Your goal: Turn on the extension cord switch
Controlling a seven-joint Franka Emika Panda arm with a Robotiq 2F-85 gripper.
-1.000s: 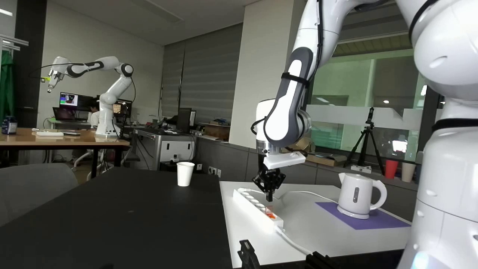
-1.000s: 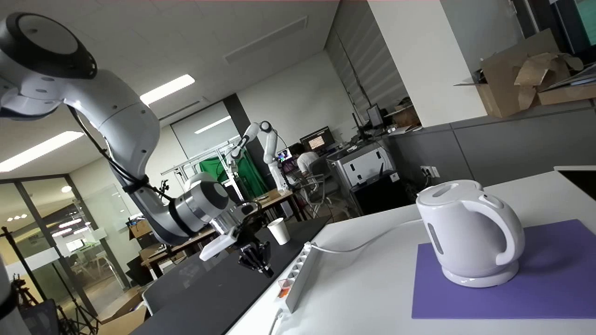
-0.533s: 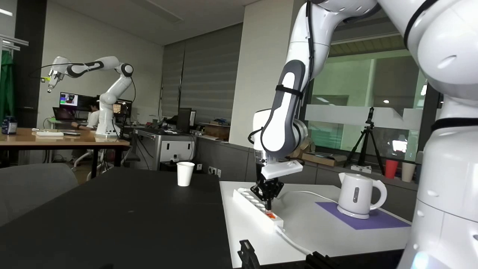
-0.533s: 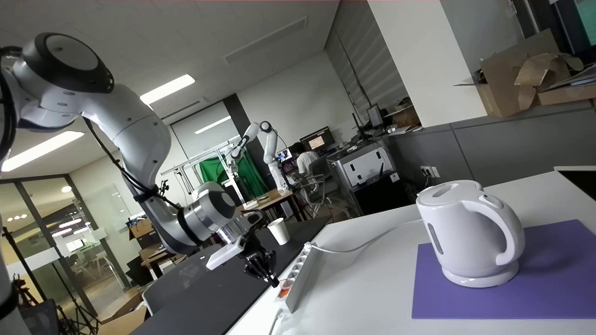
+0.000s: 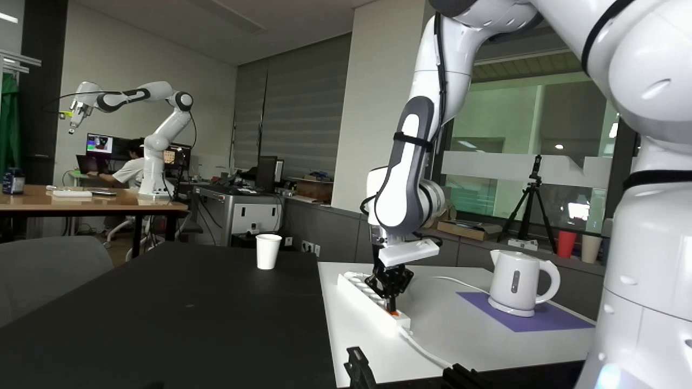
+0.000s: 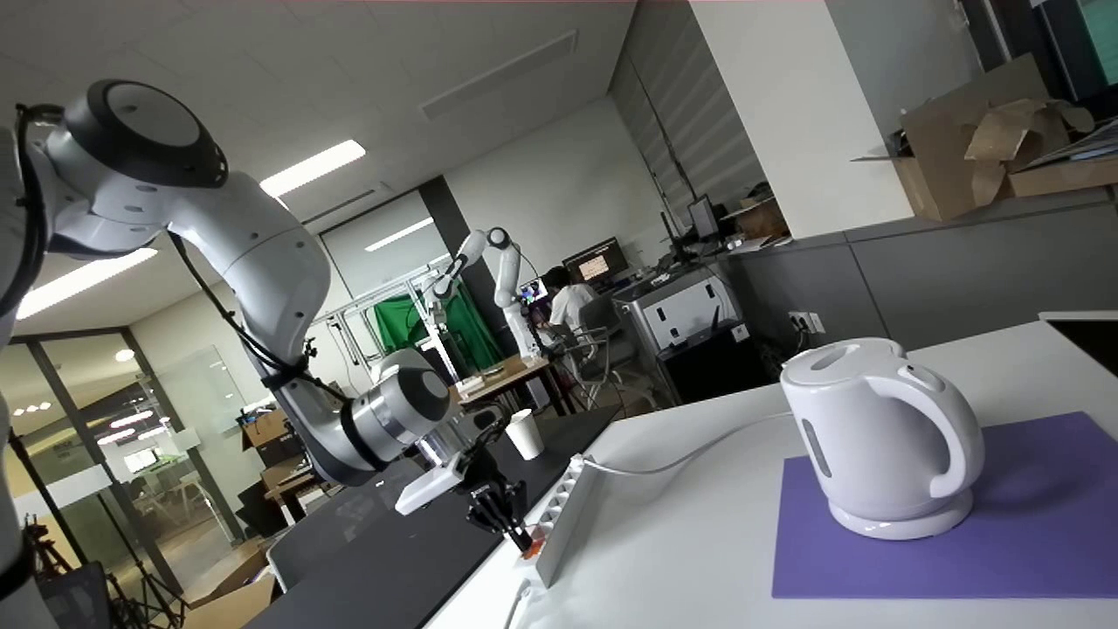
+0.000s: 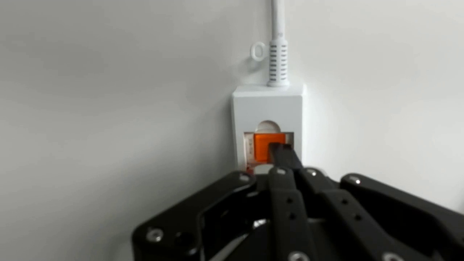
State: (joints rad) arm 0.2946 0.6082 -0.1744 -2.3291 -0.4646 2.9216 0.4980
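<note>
The extension cord is a long white power strip (image 5: 373, 314) on the white table; it also shows in an exterior view (image 6: 563, 535) and, at its cable end, in the wrist view (image 7: 267, 108). Its orange switch (image 7: 261, 145) sits in a recess near that end; bits of it show in both exterior views (image 5: 395, 313) (image 6: 532, 551). My gripper (image 7: 280, 145) points down with its fingers together and nothing between them. The fingertips (image 5: 391, 309) are at the switch in both exterior views (image 6: 525, 545). They cover its lower right part in the wrist view. How hard they press cannot be told.
A white kettle (image 5: 514, 283) stands on a purple mat (image 5: 532, 319), apart from the strip. A white cable (image 5: 427, 352) leaves the strip's switch end; another runs from the far end towards the kettle. A paper cup (image 5: 267, 252) stands on the adjoining black table (image 5: 189, 324).
My gripper has come down from above the strip onto the switch and shifted slightly towards the cable end. The fingers stay together. The strip and kettle have not moved.
</note>
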